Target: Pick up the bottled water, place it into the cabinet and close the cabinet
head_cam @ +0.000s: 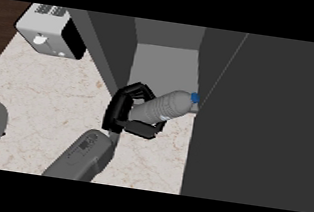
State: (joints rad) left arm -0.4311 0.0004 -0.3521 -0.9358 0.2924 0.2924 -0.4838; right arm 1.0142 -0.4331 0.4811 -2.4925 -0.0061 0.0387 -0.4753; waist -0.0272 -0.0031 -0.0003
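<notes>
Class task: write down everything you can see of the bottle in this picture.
The bottle looks like clear, greyish plastic with a ribbed body and a blue cap. It is tilted almost flat, with the cap pointing up and to the right, close to the edge of the dark door at the mouth of the open cabinet. The left hand curls round its lower half and hides its base. Whether it touches the counter cannot be told.
</notes>
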